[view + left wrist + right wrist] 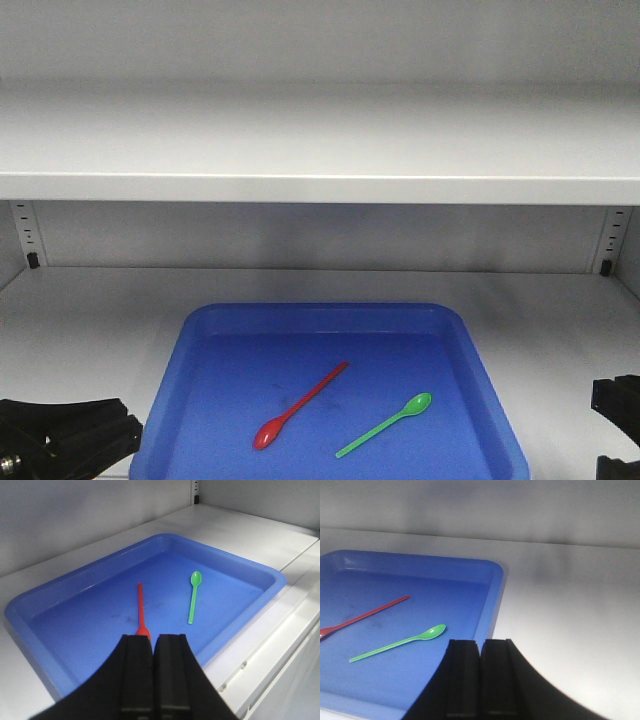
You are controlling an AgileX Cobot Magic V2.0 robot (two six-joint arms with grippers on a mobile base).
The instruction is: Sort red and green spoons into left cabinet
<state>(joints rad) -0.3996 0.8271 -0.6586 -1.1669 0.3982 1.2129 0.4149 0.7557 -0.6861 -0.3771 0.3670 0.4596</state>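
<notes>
The red spoon [300, 405] and the green spoon [385, 425] lie side by side inside a blue tray [320, 312], apart from each other. The tray rests on the cabinet's lower shelf [80, 310]. In the left wrist view my left gripper [154, 637] is shut and empty, hovering over the tray's near edge just short of the red spoon's [140, 605] bowl, with the green spoon [193, 597] to its right. My right gripper [480, 642] is shut and empty, beside the tray's right rim [495, 580], with the green spoon [400, 642] to its left.
An upper shelf [320, 150] overhangs the lower one. Slotted support strips [27, 235] [612, 240] stand at the back corners. Bare shelf lies on both sides of the tray. The shelf's front lip [280, 645] runs along the tray's near side.
</notes>
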